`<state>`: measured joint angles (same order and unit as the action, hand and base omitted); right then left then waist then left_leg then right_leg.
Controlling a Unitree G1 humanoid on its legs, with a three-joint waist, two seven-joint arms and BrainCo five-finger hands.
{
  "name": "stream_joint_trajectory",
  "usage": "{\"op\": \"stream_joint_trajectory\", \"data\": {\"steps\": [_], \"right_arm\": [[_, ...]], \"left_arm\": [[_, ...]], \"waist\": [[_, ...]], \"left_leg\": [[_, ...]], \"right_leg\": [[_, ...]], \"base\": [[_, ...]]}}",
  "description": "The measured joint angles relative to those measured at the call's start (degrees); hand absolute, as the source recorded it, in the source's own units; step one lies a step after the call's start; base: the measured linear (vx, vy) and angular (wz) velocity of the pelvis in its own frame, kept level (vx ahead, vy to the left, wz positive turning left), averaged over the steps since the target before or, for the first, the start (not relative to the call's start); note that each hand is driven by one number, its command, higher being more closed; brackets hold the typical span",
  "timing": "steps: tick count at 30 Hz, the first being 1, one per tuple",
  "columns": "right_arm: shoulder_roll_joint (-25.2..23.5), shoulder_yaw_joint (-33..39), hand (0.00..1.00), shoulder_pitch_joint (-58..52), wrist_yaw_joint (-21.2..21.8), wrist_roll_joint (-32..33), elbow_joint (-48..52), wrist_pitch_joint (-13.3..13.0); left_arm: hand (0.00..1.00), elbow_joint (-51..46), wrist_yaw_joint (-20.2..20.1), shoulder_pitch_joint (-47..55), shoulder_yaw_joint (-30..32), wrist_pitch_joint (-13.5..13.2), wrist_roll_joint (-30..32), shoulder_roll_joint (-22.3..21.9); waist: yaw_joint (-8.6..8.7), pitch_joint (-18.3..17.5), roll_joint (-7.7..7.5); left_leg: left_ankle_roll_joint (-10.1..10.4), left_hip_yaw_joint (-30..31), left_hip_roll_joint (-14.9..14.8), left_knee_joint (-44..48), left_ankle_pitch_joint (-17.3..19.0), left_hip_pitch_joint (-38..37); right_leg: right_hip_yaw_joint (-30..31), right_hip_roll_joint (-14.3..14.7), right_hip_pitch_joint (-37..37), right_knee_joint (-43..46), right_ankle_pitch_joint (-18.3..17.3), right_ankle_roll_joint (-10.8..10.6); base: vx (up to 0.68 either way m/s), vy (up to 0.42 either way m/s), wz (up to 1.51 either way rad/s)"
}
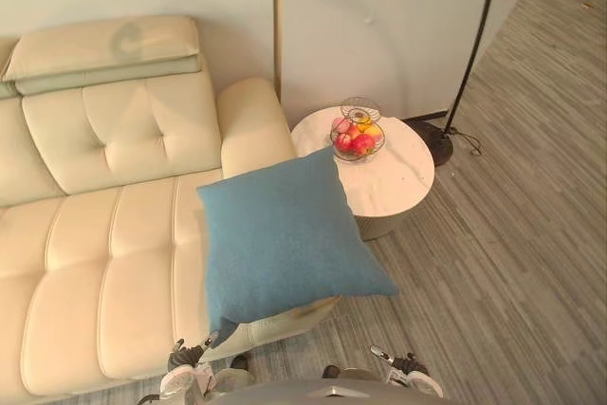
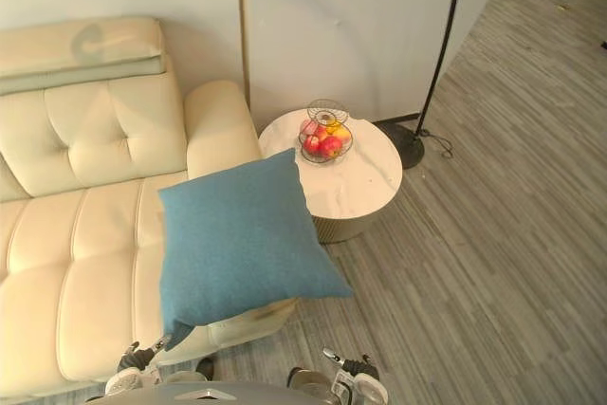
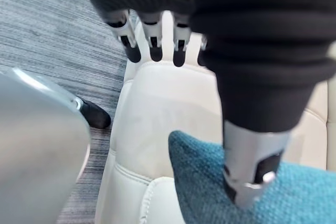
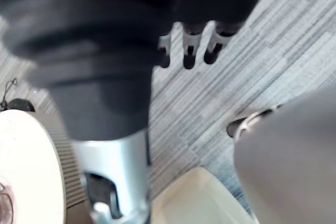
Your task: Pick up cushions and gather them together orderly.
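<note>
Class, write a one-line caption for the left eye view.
Blue cushion overhanging the front corner of a cream sofa, beside a round table bearing a fruit basket.

You've got one cushion [image 1: 285, 239]: square, teal-blue, plain woven cloth, plump, with pointed corners. It sits face up over the right end of the sofa [image 1: 104, 263] seat, turned slightly askew. Its right corner juts past the sofa's edge above the floor [image 1: 493, 263], and its top corner is just beside the round surface [image 1: 403, 177].
</note>
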<state>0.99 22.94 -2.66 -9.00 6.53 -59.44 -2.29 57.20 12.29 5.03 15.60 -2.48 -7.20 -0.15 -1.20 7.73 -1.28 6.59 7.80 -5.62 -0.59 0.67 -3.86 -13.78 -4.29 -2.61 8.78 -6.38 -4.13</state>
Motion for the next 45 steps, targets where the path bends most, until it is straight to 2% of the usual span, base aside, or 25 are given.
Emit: {"op": "stream_joint_trajectory", "data": {"steps": [3, 8, 13, 15, 18, 20, 25, 29, 33, 36, 37, 39, 40, 41, 45], "right_arm": [[-0.5, 1.3, 0.0, 0.0, -0.3, 0.0, 1.1, 0.0], [1.6, 7.3, 0.0, -0.8, -1.6, -0.3, 7.7, 0.1], [10.3, 9.9, 0.0, -1.2, -2.3, -4.7, 17.9, 0.2], [12.1, 9.7, 0.0, -1.1, -2.2, -4.8, 20.2, 0.2], [14.9, 7.3, 0.0, 0.4, -1.4, -4.7, 20.8, 0.3], [16.0, 2.8, 0.0, 1.5, -0.8, -4.7, 23.5, 0.3], [16.2, -6.2, 0.0, 4.8, 1.7, -3.9, 25.2, 0.1], [16.0, -12.3, 0.0, 8.6, 2.9, -3.5, 25.2, 0.1], [14.9, -16.5, 0.0, 14.3, 3.7, -3.5, 25.1, 0.1], [13.0, -18.5, 0.0, 18.2, 3.6, -3.5, 24.7, 0.1], [12.9, -20.1, 0.0, 20.2, 3.4, -3.5, 24.4, -0.2], [13.0, -21.7, 0.0, 23.8, 2.4, -3.5, 23.1, -0.4], [13.0, -22.3, 0.0, 26.0, 2.0, -3.5, 22.1, -0.5], [13.0, -22.3, 1.0, 27.8, 1.2, -3.5, 21.9, -0.5], [13.9, -23.5, 1.0, 30.3, 0.0, -3.4, 22.0, -1.3]], "left_arm": [[0.0, -0.2, 0.0, -0.3, -2.3, 0.1, 0.0, 1.8], [0.0, -0.7, 0.0, 0.3, -3.4, 0.2, 0.1, 3.1], [0.0, -7.6, 0.1, 3.6, -1.3, 0.2, -1.4, 5.6], [0.0, -10.5, 0.1, 4.0, -1.0, 0.1, -2.4, 6.1], [0.0, -15.1, 0.0, 4.4, -1.6, 0.0, -4.1, 6.4], [0.0, -18.7, -0.1, 4.8, -4.1, -0.2, -6.2, 6.3], [0.0, -25.1, -0.1, 5.1, -8.3, -1.2, -8.6, 5.6], [0.0, -27.8, -0.2, 4.5, -13.3, -1.7, -9.6, 5.2], [0.0, -30.7, -0.5, 0.4, -19.5, -1.9, -10.0, 4.5], [0.0, -31.4, -0.5, -2.1, -21.3, -1.9, -10.0, 3.9], [0.0, -31.4, 0.1, -4.1, -22.0, -2.1, -10.0, 3.6], [0.0, -31.2, 0.4, -8.3, -23.8, -2.1, -10.0, 3.0], [0.0, -31.1, 0.7, -11.0, -24.7, -2.1, -10.0, 3.1], [1.0, -31.1, 1.2, -13.7, -25.0, -2.1, -10.0, 2.9], [1.0, -29.1, 2.9, -20.0, -24.2, -2.1, -10.7, 2.6]], "waist": [[0.06, -0.3, -1.21], [0.91, -0.3, -1.31], [1.45, -0.6, -0.9], [1.73, -0.6, -0.84], [1.74, -1.0, -0.43], [1.88, -1.4, 0.33], [1.74, -2.0, 1.17], [1.69, -1.6, 1.64], [1.19, 1.4, 2.53], [0.66, 3.7, 2.75], [0.3, 5.9, 3.18], [0.22, 6.8, 3.75], [0.25, 8.8, 4.05], [0.38, 10.9, 4.22], [1.12, 11.6, 4.35]], "left_leg": [[-0.2, -0.4, 0.4, -0.6, -0.8, 0.3], [-0.6, -2.6, 1.4, -0.8, -1.4, -0.3], [-1.5, -5.1, 1.3, -4.2, -3.2, -2.4], [-1.6, -5.3, 1.4, -4.3, -3.4, -2.3], [-1.7, -5.6, 1.6, -4.3, -3.7, -2.1], [-2.0, -6.1, 1.9, -4.3, -3.5, -1.7], [-2.1, -6.2, 2.3, -4.3, -3.6, -0.5], [-2.5, -4.8, 2.8, -4.3, -4.9, 1.4], [-2.5, -2.7, 3.3, -3.9, -6.9, 5.6], [-2.3, -1.9, 3.2, -3.9, -7.6, 7.6], [-2.3, -1.8, 3.2, -3.1, -7.7, 8.5], [-2.2, -1.1, 3.4, -0.5, -8.0, 14.5], [-2.1, -0.9, 3.4, -0.6, -8.6, 15.5], [-1.7, -0.7, 3.4, -0.9, -8.8, 16.1], [-1.8, -1.6, 2.7, -4.0, -10.5, 18.9]], "right_leg": [[-1.2, -0.6, -0.8, -1.0, 0.0, 0.0], [-0.5, -1.6, -1.4, -1.4, 0.7, -0.5], [1.2, -1.4, -1.4, -2.1, 1.9, -0.4], [1.4, -1.4, -1.4, -2.4, 2.4, -0.4], [1.8, -1.4, -1.5, -3.5, 3.0, -0.5], [2.0, -1.4, -1.4, -4.5, 3.8, -0.6], [2.0, -1.6, -1.4, -5.8, 3.9, -0.6], [0.3, -2.1, -1.3, -6.7, 5.4, -1.2], [-2.2, -2.4, 2.0, -6.3, 6.2, -1.1], [-3.0, -2.4, 3.7, -5.4, 6.2, -0.8], [-2.9, -2.5, 5.0, -3.8, 5.8, -0.3], [-3.0, -3.0, 10.8, -1.1, 5.6, 0.0], [-3.0, -3.0, 12.1, -0.2, 5.6, 0.0], [-3.0, -3.2, 13.2, 1.0, 5.5, 0.0], [-2.9, -3.3, 18.2, 2.8, 5.4, 0.3]], "base": [[0.04, 0.01, 0.21], [-0.03, 0.036, -0.02], [-0.11, 0.018, -0.18], [-0.11, 0.015, -0.08], [-0.09, 0.016, -0.06], [-0.07, 0.018, -0.03], [-0.03, 0.015, 0.1], [0.04, 0.003, 0.23], [0.02, -0.005, 0.35], [-0.04, -0.017, 0.18], [-0.08, -0.007, 0.1], [-0.15, 0.024, 0.12], [-0.21, 0.022, 0.1], [-0.17, 0.0, 0.05], [-0.12, -0.029, -0.01]]}}
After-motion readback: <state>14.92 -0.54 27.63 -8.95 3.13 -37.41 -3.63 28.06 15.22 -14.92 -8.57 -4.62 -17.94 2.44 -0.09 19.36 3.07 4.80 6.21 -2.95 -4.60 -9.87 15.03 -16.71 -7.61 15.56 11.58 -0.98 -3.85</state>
